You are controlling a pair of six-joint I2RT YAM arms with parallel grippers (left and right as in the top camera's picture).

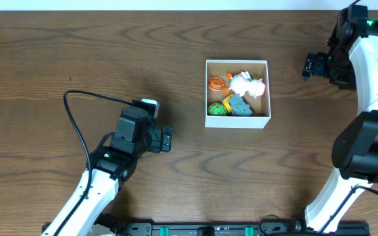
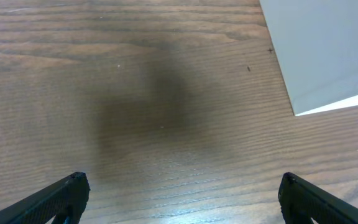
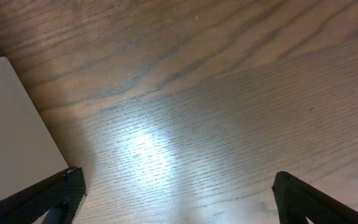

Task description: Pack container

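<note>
Container (image 1: 236,121) holds small toys (image 1: 238,85), so packing looks done. Left gripper (image 1: 167,139) and right gripper (image 1: 309,66) sit well apart from the container on either side, fingers spread, holding nothing.

1. Counter (image 1: 77,52) – dark brown wood grain, fills all 3 views. Glare patch in rt wrist view; soft shadow + two tiny dark specks (image 2: 248,68) in lt wrist view.
2. Toys, 5 pcs, crowded tog. inside container (image 1: 236,122):
 - orange round toy (image 1: 216,83), far-left corner
 - white/pink figure (image 1: 245,83), beside it, across far half
 - green ball (image 1: 216,109), near-left corner
 - grey toy (image 1: 241,108), next to ball
 - yellow pc (image 1: 228,99), btwn these
3. Pale strip (image 1: 176,4) – along counter's far edge.
4. Black rail (image 1: 209,229) w/ green tabs – near edge.
</note>
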